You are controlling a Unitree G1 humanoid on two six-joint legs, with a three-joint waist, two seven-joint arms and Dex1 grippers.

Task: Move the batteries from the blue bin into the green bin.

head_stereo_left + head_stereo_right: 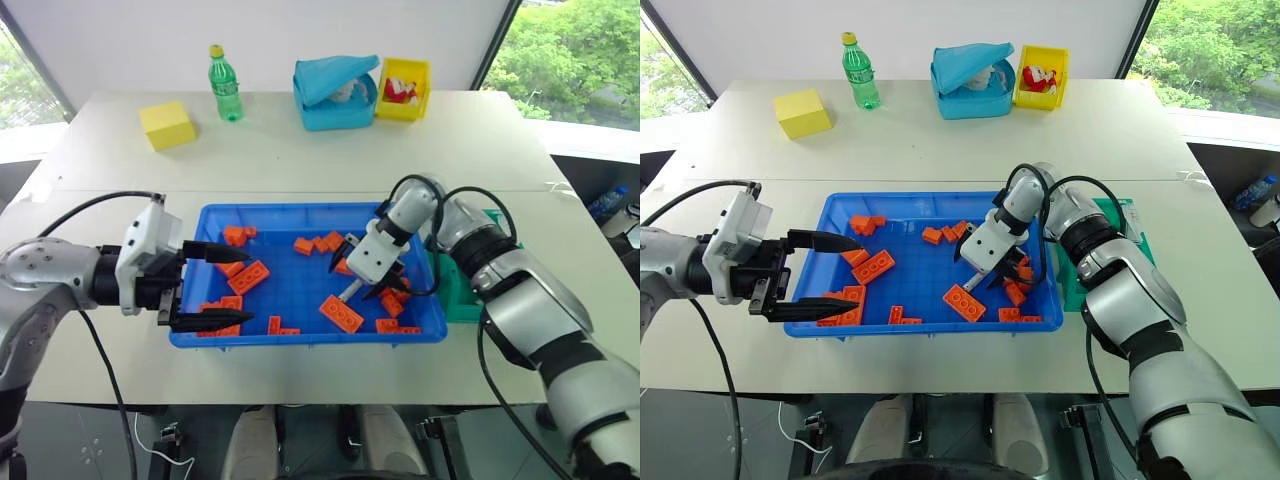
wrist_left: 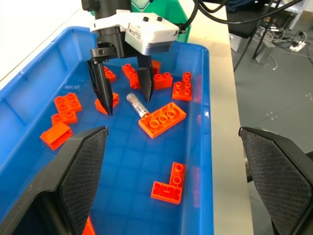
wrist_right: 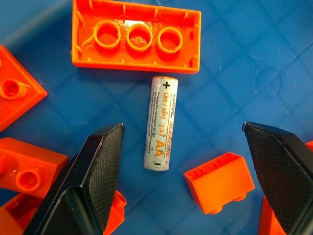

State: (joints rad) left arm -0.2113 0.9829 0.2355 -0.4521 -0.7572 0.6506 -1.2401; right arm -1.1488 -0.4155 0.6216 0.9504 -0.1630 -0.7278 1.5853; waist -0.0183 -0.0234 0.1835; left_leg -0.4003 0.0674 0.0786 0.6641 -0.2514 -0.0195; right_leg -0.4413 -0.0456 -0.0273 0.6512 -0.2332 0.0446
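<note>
My right gripper (image 1: 363, 287) is pointing steeply down into the blue bin (image 1: 300, 335), fingers spread wide and pinching nothing — there's one battery (image 3: 160, 129) lying flat on the bin floor right between them, not touched by either finger. It's a silver AA, and it sits just beside a long orange brick (image 3: 136, 36) that's flipped upside down, with a smaller orange brick (image 3: 219, 182) near its other end. From my left wrist camera you can see the same battery (image 2: 135, 105) lying just off the tips of the right gripper, next to a flat three-stud brick (image 2: 162, 119).

My left gripper (image 1: 212, 286) hangs at the left end of the blue bin, pointing sideways across it, fingers spread apart and empty too. One finger is above the rim, the other is down by the front corner near a few orange bricks.

The rest of the bin is just scattered orange bricks (image 1: 249, 276). The green bin (image 1: 462, 296) sits on the counter (image 1: 300, 150) touching the right end of the blue bin, mostly hidden behind my right arm — can't tell what's in it. Further back on the counter: a yellow block (image 1: 167, 125), a green bottle (image 1: 224, 84), a light-blue box (image 1: 335, 93) and a yellow bin (image 1: 403, 88).
</note>
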